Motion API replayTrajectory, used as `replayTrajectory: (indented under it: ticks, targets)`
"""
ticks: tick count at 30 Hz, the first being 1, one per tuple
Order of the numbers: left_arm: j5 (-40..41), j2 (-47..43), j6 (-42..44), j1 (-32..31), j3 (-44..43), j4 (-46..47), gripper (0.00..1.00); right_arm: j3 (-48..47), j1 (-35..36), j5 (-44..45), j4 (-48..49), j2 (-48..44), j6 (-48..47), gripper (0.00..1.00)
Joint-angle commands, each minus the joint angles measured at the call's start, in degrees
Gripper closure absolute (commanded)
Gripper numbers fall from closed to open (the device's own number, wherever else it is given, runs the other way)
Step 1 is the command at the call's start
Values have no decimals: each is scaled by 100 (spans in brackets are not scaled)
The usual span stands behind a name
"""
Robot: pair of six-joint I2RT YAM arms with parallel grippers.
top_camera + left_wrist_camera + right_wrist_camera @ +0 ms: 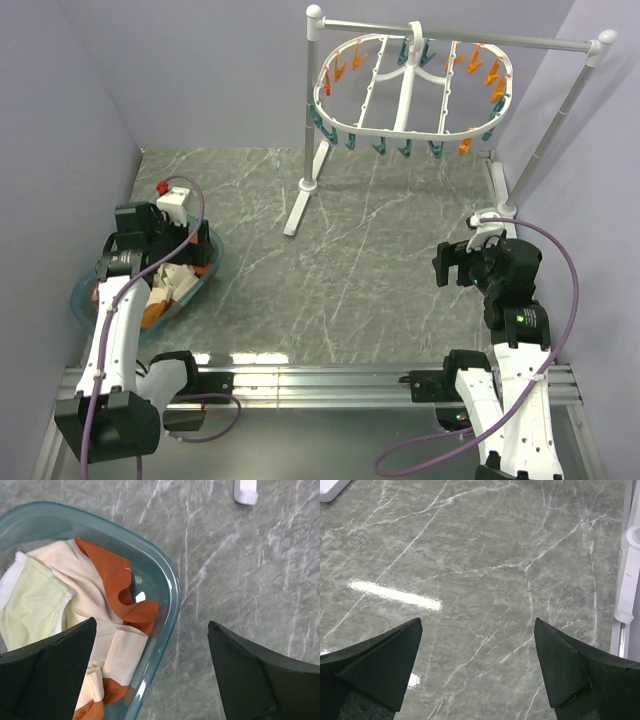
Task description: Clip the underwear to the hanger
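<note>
The rust-orange underwear (pixel 114 575) with cream trim lies tangled among other garments in a teal see-through basin (pixel 170 587) at the table's left (pixel 88 312). My left gripper (pixel 152 622) is open and empty, hovering over the basin's right rim; in the top view it (pixel 195 250) is above the basin. The white oval hanger (pixel 410 95) with teal and orange clothespins hangs by its hook from a rail at the back. My right gripper (pixel 478 620) is open and empty above bare marble at the right (pixel 450 265), far from both.
A pale green-cream cloth (pixel 30 605) and cream pieces (pixel 75 587) share the basin. The grey-white pole stand (pixel 312 110) carries the rail; one white foot (pixel 297 210) lies mid-table, another upright (pixel 629 580) stands by my right gripper. Walls close in on three sides.
</note>
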State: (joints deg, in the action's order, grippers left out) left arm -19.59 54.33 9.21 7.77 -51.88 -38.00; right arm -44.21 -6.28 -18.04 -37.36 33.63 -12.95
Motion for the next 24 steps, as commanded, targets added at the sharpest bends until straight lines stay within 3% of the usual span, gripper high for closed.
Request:
replayTrajectory:
  ticks: [1, 8, 14, 24]
  targets:
    - [-62, 210, 133, -3, -322, -120, 1, -70, -22, -50, -16, 21, -58, 0]
    - [-606, 1621, 239, 128, -1717, -998, 1, -185, -31, -208, -157, 126, -260, 0]
    - [-862, 2775, 835, 1199, -2878, -2184, 2, -352, -22, -270, -359, 249, -489, 0]
    - [-291, 3014, 1925, 2982, -2881, -3107, 12, -571, -13, -709, -658, 601, -770, 0]
